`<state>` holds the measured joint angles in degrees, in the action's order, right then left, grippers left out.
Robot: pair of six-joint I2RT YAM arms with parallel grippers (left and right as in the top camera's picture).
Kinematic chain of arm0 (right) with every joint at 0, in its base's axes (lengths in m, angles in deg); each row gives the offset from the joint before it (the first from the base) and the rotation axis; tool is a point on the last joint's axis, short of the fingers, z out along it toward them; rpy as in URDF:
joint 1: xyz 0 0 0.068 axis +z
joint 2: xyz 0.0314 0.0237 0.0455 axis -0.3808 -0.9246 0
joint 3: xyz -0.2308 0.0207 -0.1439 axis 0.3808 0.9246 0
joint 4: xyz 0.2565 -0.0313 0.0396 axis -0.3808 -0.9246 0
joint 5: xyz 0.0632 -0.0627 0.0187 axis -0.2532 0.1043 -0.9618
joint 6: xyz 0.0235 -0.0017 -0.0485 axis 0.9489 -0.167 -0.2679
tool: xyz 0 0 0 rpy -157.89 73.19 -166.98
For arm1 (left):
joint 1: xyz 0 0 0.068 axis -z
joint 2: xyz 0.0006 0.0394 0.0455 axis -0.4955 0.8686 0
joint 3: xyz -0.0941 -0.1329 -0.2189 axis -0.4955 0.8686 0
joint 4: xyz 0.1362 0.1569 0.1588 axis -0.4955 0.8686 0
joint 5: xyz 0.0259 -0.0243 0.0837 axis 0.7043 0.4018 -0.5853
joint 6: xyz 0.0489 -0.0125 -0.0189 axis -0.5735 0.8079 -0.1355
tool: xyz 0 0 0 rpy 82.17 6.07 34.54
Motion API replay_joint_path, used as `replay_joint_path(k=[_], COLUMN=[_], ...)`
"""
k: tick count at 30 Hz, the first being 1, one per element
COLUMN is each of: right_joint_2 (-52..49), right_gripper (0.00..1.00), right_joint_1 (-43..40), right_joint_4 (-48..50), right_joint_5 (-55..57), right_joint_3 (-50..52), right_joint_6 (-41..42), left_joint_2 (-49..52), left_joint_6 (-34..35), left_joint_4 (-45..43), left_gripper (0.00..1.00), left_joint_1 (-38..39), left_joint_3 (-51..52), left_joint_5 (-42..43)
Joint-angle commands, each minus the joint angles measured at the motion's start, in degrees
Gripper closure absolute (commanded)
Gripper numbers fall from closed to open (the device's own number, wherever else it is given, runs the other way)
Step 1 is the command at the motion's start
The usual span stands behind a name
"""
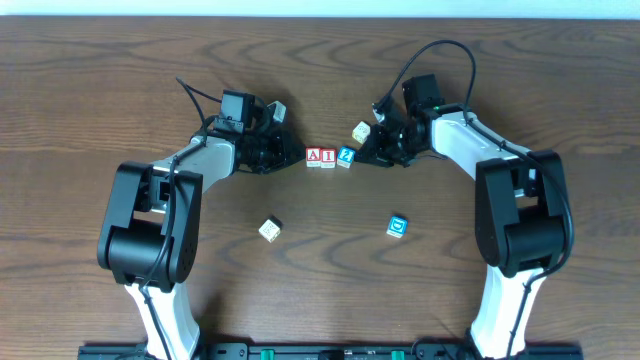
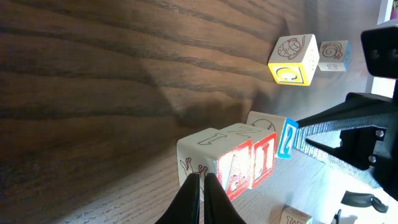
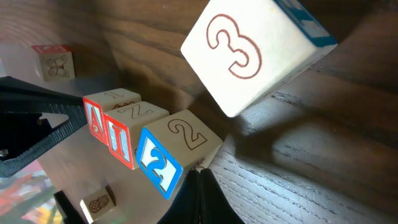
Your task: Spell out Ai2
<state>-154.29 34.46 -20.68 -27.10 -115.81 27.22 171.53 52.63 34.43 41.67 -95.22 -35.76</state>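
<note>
Left gripper: fingers pressed together, holding nothing; the A block sits right at the tips, seemingly touching.
Right gripper: fingers pressed together, empty; the 2 block sits just off the tips.
Row: A block, I block and 2 block lie side by side between the two tips.
Step, likely: squaring the row. Press inward gently, low and level, so the 2 block doesn't twist.

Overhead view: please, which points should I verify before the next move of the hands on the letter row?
1. Row reads A block, I block, 2 block in order: ok.
2. 2 block square with the row: not ok, slightly turned.
3. Left hand shut, at A block: ok.
4. Right hand shut, at 2 block: ok.
5. 3 block apart from the row: ok.
</note>
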Motion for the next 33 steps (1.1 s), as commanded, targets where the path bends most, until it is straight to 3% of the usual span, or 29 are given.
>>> replay_joint_path(k=[1,33], right_joint_2=[-0.5,-0.5], right_gripper=[0.99,0.99], right_joint_1=[-0.28,1.4], right_joint_4=[0.35,2.29], right_joint_5=[-0.2,-1.49], right_joint_3=[0.15,0.15], right_joint_6=[-0.02,-0.04], left_joint_2=[1.05,1.05], left_joint_6=[0.22,0.87], left_joint_4=[-0.22,-1.57], left_gripper=[0.94,0.94], left_joint_1=[0.13,0.13], left_joint_3=[0.35,0.33], left_joint_5=[0.0,0.02])
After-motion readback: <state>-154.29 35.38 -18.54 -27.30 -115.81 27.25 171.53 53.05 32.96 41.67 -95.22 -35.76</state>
